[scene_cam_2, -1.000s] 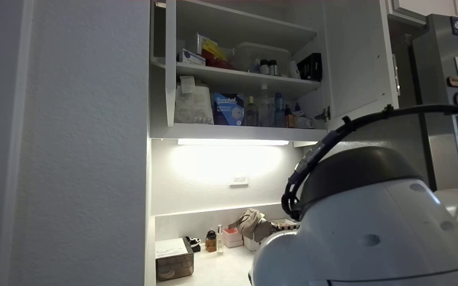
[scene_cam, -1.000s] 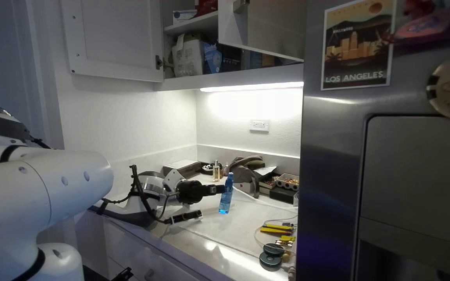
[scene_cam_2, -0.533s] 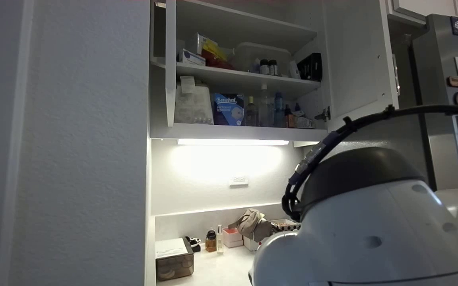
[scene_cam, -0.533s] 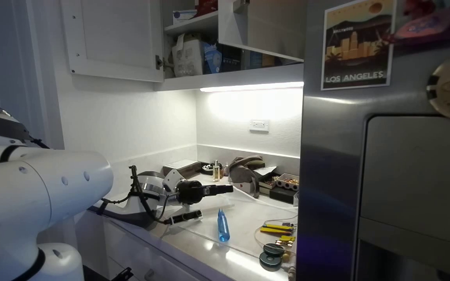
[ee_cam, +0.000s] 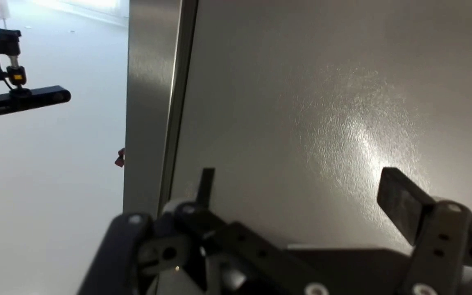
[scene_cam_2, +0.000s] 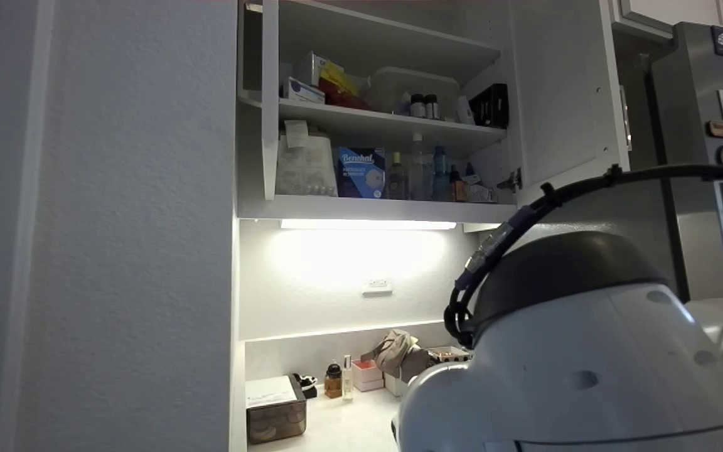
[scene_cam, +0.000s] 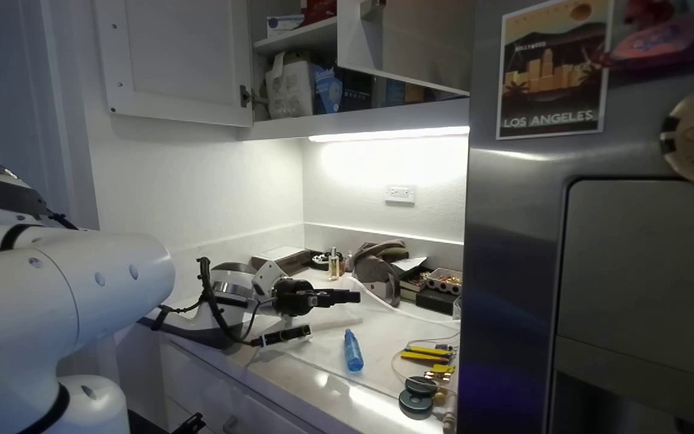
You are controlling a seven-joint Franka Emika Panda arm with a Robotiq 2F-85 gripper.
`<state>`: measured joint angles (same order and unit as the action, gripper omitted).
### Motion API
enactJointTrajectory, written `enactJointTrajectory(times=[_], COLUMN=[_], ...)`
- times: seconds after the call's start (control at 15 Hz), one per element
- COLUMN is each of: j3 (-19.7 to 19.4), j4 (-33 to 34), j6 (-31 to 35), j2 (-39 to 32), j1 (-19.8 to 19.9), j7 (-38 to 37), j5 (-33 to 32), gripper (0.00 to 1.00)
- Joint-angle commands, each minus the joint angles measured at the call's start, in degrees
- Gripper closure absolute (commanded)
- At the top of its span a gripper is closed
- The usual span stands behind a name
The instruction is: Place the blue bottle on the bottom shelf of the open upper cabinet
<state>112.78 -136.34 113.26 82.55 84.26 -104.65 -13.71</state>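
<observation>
Gripper (ee_cam: 299,185) is being held with jaws wide apart, nothing being gripped; in an exterior view, blue bottle (scene_cam: 353,351) is being supported by counter (scene_cam: 380,331), apart from the gripper.

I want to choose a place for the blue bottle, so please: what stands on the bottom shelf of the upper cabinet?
In an exterior view, the bottom shelf holds a pale container, a blue box, several bottles and small items. The space behind them is mostly covered.
</observation>
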Motion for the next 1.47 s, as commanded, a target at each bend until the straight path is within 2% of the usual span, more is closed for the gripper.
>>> enactJointTrajectory(times=[0.0,0.4,0.6,0.8,1.0,1.4], j3=[-3.78,-18.94,-24.52,-27.01,-27.62,-29.27], j4=[1.06,3.49,5.89,8.16,8.52,7.49], j6=[1.18,-0.38,-1.98,-3.12,-1.6,-0.47], j2=[-2.88,-5.41,-8.29,-12.61,-16.66,-24.6], j1=[2.03,4.33,5.37,6.05,6.03,4.0], j7=[8.24,23.6,29.59,34.3,37.98,44.45], j5=[5.7,9.93,10.28,11.83,13.42,15.8], gripper=[0.0,0.0,0.0,0.0,0.0,0.0])
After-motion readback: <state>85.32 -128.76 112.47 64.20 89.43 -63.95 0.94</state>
